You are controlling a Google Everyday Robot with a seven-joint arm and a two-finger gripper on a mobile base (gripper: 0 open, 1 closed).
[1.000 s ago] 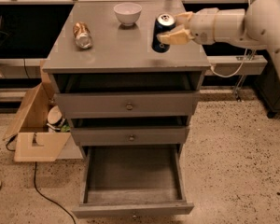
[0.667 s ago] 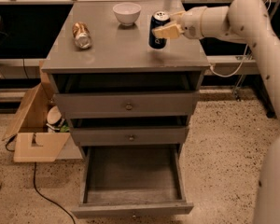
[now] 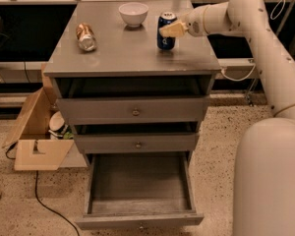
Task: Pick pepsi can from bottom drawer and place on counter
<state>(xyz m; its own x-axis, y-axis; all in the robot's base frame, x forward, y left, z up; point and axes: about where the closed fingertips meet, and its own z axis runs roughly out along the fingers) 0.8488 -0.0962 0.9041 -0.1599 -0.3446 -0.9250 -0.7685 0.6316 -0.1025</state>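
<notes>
Now the can (image 3: 164,39) stands upright on the worktop (image 3: 123,55), the end effector (image 3: 170,30) against its upper part from the arm's side; whether it grips, I cannot tell.

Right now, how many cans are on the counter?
2. The pepsi can stands upright at the right rear of the counter, the tool against it; a brownish can lies on its side at left. None seems hidden.

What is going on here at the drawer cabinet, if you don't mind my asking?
The robot's gripper is at the pepsi can, which stands upright on the counter toward its back right. The bottom drawer is pulled open and looks empty. A white bowl and a brownish can on its side also sit on the counter.
</notes>
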